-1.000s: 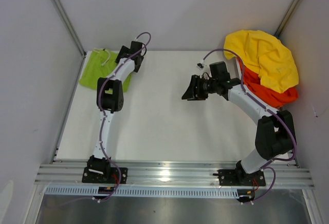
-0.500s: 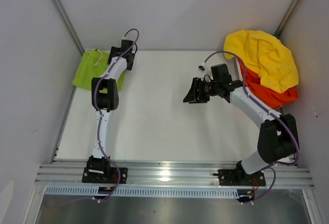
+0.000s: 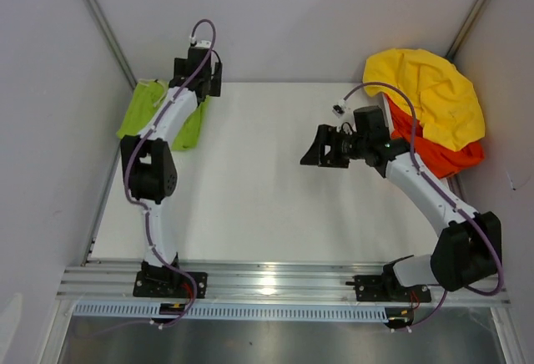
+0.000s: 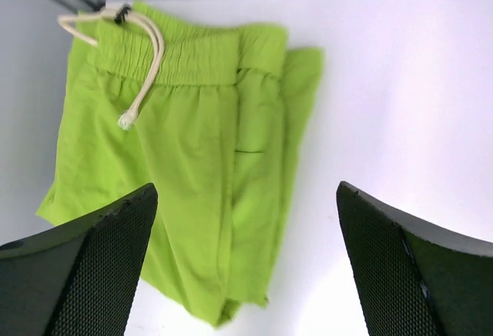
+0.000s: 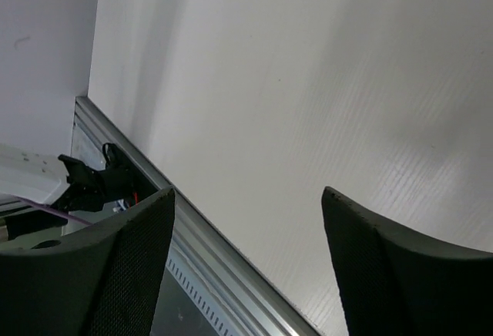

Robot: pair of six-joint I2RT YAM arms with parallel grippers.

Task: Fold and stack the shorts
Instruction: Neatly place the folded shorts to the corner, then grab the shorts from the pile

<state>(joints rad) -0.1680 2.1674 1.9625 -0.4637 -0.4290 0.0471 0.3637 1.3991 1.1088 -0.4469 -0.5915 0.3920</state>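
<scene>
Hovering over the far-left corner of the table (image 3: 267, 205), the left gripper (image 4: 243, 220) has its fingers spread wide and grasps nothing. Directly beneath it lies the lime-green pair (image 4: 192, 174), flat, with one leg laid over the other, the waistband toward the back wall and its white drawstring (image 4: 146, 58) looped across the top. That pair looks folded and set down as the base of the stack. The step in hand therefore seems to be the turn to the second garment. The right gripper (image 5: 246, 193) hangs above the bare middle of the table, its jaws released and apart with only tabletop between them. The orange-red pair (image 3: 434, 151) sits bunched at the far-right edge, mostly covered by a yellow cloth (image 3: 430, 88) draped on top, well apart from the green one. The next move likely calls for the right arm to reach back, work the orange-red cloth free from under the yellow one and drag it into open space for spreading. A white bin holds the orange-red and yellow cloths, so only the green shorts rest directly on the table.
</scene>
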